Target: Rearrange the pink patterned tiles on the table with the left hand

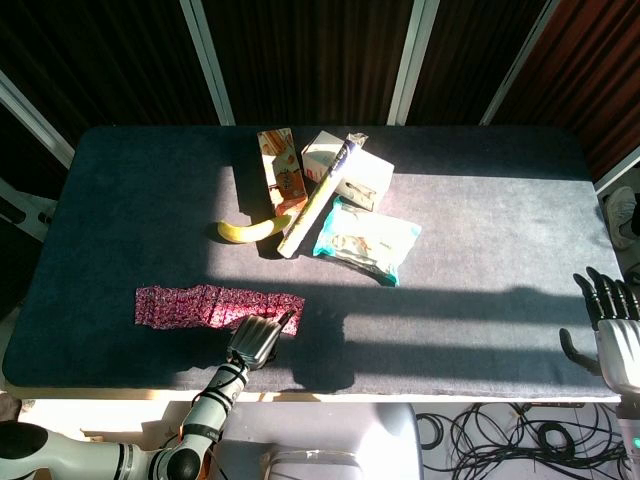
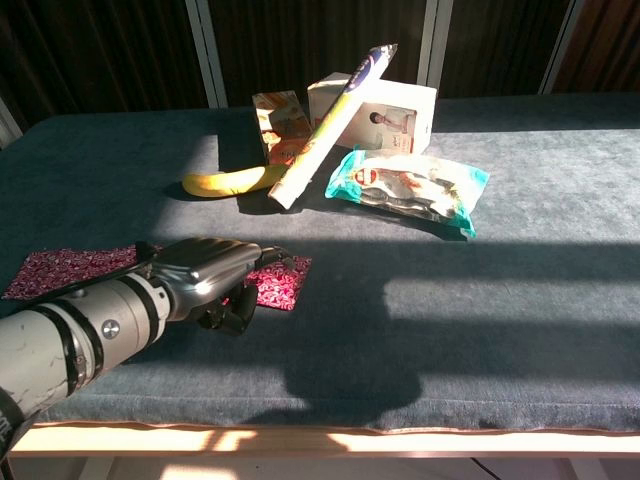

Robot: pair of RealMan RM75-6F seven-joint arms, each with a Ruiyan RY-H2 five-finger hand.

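Note:
A row of pink patterned tiles (image 1: 200,305) lies flat near the table's front left; in the chest view the row runs from its left part (image 2: 70,268) to its right end (image 2: 282,284). My left hand (image 1: 256,340) (image 2: 208,274) sits over the right end of the row. One finger reaches onto the last tile while the others are curled in under the palm. The tile stays flat on the cloth, and the hand hides part of it. My right hand (image 1: 614,322) hovers at the table's right edge with fingers straight and apart, holding nothing.
Behind the tiles lie a banana (image 1: 245,231) (image 2: 228,183), an orange snack box (image 1: 281,170), a white box (image 1: 352,166), a long slim pack (image 1: 318,198) leaning on it, and a teal packet (image 1: 366,240). The dark table's front edge (image 1: 400,392) is close.

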